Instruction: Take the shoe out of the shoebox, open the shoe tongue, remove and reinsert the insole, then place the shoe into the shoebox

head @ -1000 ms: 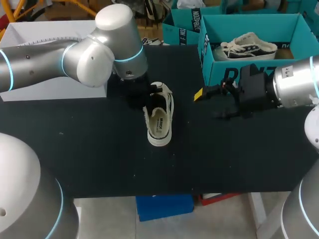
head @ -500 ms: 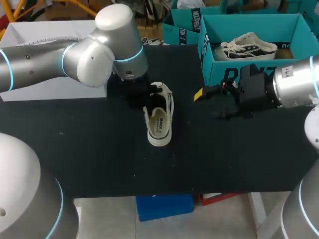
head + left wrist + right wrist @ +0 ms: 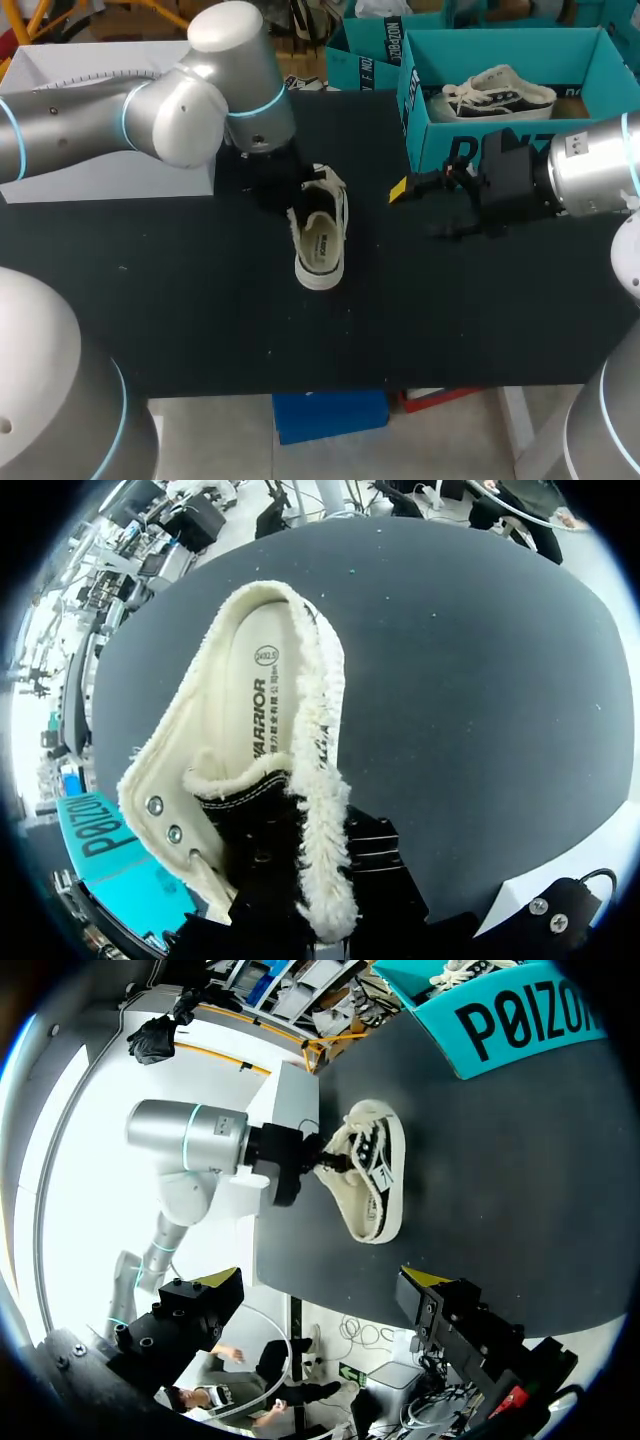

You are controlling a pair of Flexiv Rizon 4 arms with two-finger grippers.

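Black tabletop (image 3: 200, 310) spreads across the head view. Near its middle lies the shoe (image 3: 322, 240), cream-soled with a dark upper, its opening turned upward and its heel toward the near edge. My left arm comes in from the left. The left gripper (image 3: 290, 188) sits at the shoe's far, laced end, mostly hidden beneath the wrist. At the far right stands the teal shoebox (image 3: 430, 135), open, with a second shoe (image 3: 497, 92) lying inside. The right gripper (image 3: 425, 208) hangs just in front of the box, well apart from the shoe on the table. Its two fingers are spread with nothing between them.

In the left wrist view the shoe lies directly ahead of the gripper. Fleecy cream lining rims the opening, and the pale insole (image 3: 250, 680) lies flat inside. The dark tongue (image 3: 255, 815) is nearest the gripper, with a cream eyelet flap (image 3: 165, 820) splayed outward beside it. The black fingers stand on either side of the fleecy side edge and pinch it; their yellow tips are hidden.

In the right wrist view the shoe is well ahead of the spread gripper, the left gripper touches its laced end, and the shoebox's teal wall stands off to one side.
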